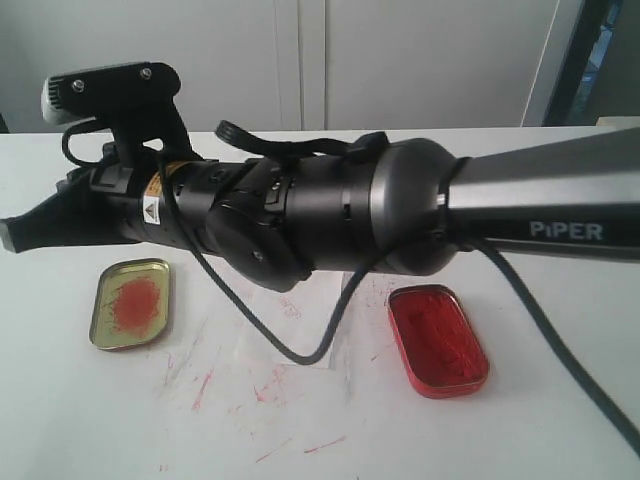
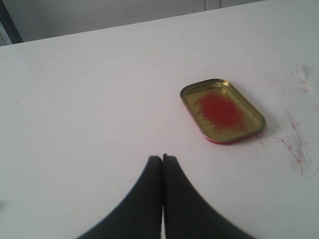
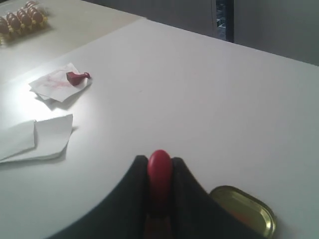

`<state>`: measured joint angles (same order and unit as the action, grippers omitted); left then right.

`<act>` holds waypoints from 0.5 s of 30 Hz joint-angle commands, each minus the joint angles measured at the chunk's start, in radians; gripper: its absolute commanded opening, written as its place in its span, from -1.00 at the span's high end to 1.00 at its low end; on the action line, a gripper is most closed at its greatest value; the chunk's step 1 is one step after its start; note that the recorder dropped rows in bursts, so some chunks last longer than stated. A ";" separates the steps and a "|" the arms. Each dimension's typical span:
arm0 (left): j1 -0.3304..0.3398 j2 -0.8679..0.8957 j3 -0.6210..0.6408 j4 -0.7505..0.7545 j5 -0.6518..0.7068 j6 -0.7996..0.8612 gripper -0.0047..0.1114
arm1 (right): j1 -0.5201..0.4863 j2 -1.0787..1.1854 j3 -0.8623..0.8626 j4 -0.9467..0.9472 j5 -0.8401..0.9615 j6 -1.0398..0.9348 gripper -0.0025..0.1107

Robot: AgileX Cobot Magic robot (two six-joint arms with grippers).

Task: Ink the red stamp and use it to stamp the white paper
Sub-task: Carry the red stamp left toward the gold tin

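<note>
Your right jaws are gripping the red stamp (image 3: pixel 159 172), its rounded end poking out between them, hovering over the left of the tabletop (image 1: pixel 80 420) near the gold tin (image 1: pixel 133 303). Your left jaws are sitting pressed together, empty. The white paper (image 1: pixel 290 410) is lying between the gold tin and the red tin (image 1: pixel 438 340).

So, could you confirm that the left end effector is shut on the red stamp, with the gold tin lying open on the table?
Not quite: the right end effector is shut on the red stamp, as the right wrist view shows; the left end effector is shut on nothing. The gold tin does lie open on the table.
</note>
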<state>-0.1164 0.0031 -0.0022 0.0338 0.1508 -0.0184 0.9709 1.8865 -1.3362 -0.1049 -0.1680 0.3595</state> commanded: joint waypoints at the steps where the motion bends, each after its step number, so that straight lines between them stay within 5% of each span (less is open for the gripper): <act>1: -0.008 -0.003 0.002 0.000 -0.001 -0.003 0.92 | 0.015 0.036 -0.058 0.000 -0.014 0.063 0.96; 15: -0.008 -0.003 0.002 0.000 -0.001 -0.003 0.92 | 0.023 0.101 -0.099 0.000 -0.034 0.071 0.96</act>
<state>-0.1164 0.0031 -0.0022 0.0338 0.1508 -0.0184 0.9958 1.9744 -1.4285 -0.1049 -0.1701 0.4274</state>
